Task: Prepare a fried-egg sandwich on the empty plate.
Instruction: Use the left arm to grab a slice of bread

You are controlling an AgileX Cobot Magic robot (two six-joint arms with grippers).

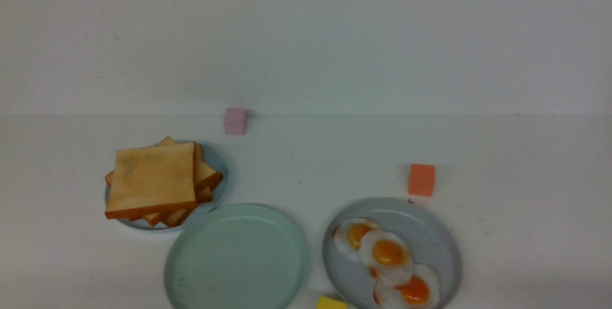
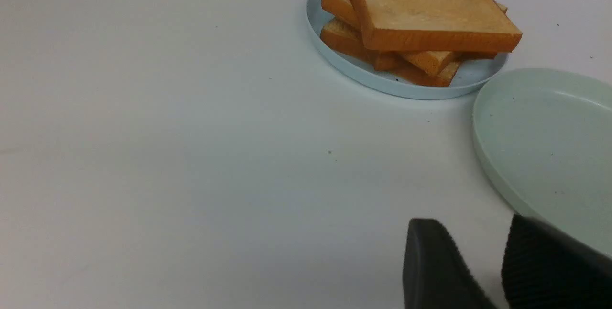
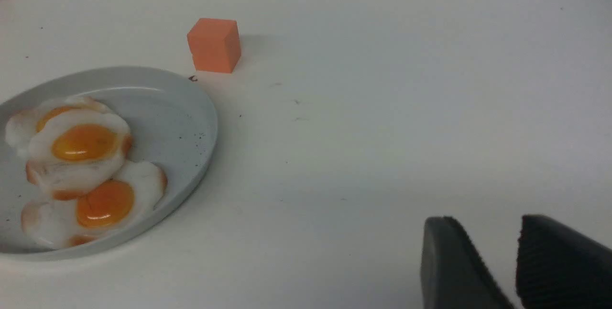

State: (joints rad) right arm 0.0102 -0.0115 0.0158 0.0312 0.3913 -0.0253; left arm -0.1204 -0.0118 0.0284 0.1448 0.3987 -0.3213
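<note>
**Plate bare, first slice of toast is the next job**

The mint-green plate (image 1: 236,256) lies at the near middle of the table (image 1: 526,204) with nothing on it, so the sandwich is not yet begun. The toast stack (image 1: 153,177) sits on the light-blue plate (image 1: 217,160) just beside it on the left; whether the rims touch I cannot tell. Three overlapping fried eggs (image 1: 387,251) lie on the speckled grey plate (image 1: 430,232) to its right.

The left fingers (image 2: 430,261) stand slightly apart over bare table near the mint plate's edge, holding nothing. The right fingers (image 3: 449,261) do likewise, well clear of the eggs.

The next move is probably the left arm's: lift the top slice alone without shifting the skewed slices beneath.

A pink cube (image 1: 235,121), an orange cube (image 1: 421,180) and a yellow block (image 1: 331,303) lie about. None blocks either path.
</note>
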